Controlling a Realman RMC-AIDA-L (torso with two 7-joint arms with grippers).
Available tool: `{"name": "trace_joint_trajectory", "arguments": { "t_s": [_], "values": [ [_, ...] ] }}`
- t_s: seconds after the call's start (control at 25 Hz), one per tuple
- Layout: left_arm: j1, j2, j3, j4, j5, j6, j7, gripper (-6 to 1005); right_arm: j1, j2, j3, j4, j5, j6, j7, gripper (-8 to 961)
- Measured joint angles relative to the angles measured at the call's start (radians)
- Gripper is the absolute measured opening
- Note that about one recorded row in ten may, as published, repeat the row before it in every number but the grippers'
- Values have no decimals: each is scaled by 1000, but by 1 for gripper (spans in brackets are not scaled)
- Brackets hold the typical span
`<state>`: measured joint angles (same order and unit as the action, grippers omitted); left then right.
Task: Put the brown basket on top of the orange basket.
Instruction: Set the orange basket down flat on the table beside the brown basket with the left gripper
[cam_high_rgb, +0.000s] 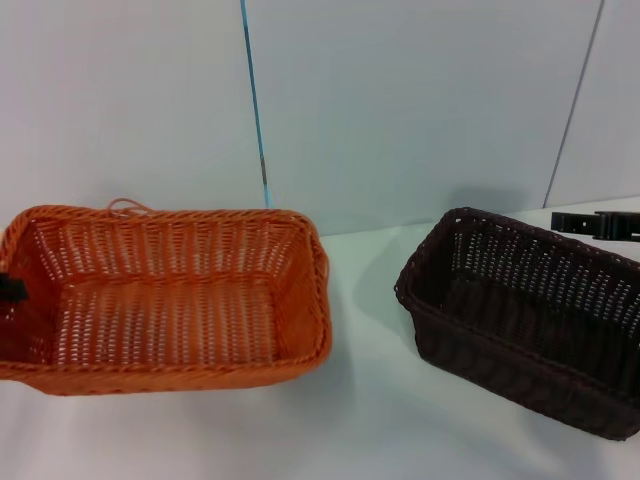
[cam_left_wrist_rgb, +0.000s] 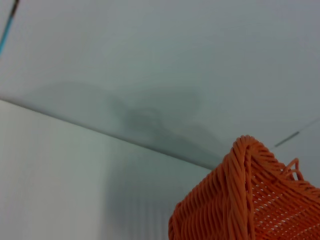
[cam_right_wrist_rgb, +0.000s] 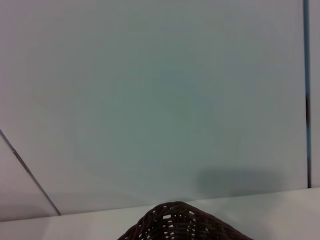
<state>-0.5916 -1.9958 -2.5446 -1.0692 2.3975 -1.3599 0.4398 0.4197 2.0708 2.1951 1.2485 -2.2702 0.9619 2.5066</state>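
Note:
The orange basket (cam_high_rgb: 165, 300) is held up above the white table on the left of the head view, open side up, with a loose strand at its back rim. One of its corners (cam_left_wrist_rgb: 240, 200) fills the low edge of the left wrist view. A black part of my left gripper (cam_high_rgb: 10, 290) shows at the basket's left rim. The brown basket (cam_high_rgb: 530, 310) is on the right, apart from the orange one, its right end cut off by the picture edge. Its rim (cam_right_wrist_rgb: 175, 222) peeks into the right wrist view. My right gripper (cam_high_rgb: 592, 222) shows as a black piece just behind its back rim.
A pale wall with a thin blue seam (cam_high_rgb: 255, 110) rises right behind the white table (cam_high_rgb: 360, 420). A gap of bare table separates the two baskets.

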Motion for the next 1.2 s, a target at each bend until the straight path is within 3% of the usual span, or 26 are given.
{"name": "trace_joint_trajectory", "arguments": {
  "t_s": [0.12, 0.44, 0.48, 0.92, 1.2],
  "values": [
    [0, -10, 1, -20, 0, -22, -17, 167, 1, -1, 0, 0, 0, 0, 0, 794],
    [22, -69, 8, -97, -10, -59, -20, 167, 4, -2, 0, 0, 0, 0, 0, 793],
    [28, -85, 10, -106, -12, -68, -20, 167, 4, -2, 0, 0, 0, 0, 0, 793],
    [61, -149, 10, -139, -13, -77, -16, 167, -1, -2, 0, 2, 0, 4, 0, 793],
    [79, -161, 11, -64, -38, -26, -9, 168, -8, -1, 0, 2, 0, 5, 0, 793]
  ]
}}
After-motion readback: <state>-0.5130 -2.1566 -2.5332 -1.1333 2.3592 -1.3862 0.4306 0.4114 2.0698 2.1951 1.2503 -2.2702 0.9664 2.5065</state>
